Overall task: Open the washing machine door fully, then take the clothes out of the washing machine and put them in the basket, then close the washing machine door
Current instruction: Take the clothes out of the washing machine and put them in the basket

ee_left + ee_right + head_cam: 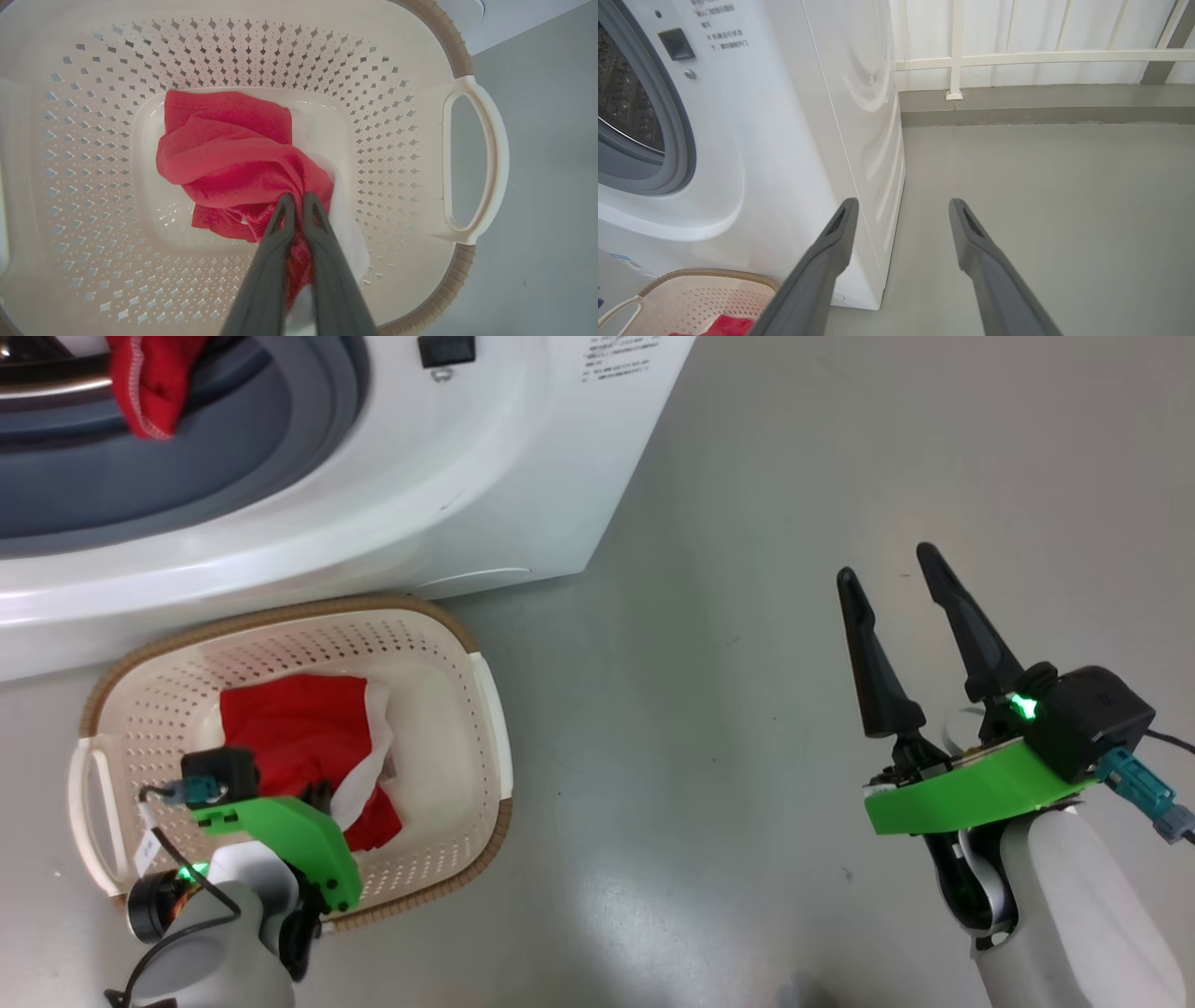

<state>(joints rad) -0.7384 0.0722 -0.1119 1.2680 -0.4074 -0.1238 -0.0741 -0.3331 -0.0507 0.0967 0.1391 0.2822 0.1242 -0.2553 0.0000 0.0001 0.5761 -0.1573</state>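
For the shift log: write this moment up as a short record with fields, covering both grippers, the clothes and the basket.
left gripper: inside the basket, fingers shut on the red garment lying on its bottom
right gripper: open, holding nothing, above the floor beside the washing machine
second red garment: hangs over the machine's grey ring, not yet taken out
basket position: on the floor in front of the machine
task state: unloading unfinished
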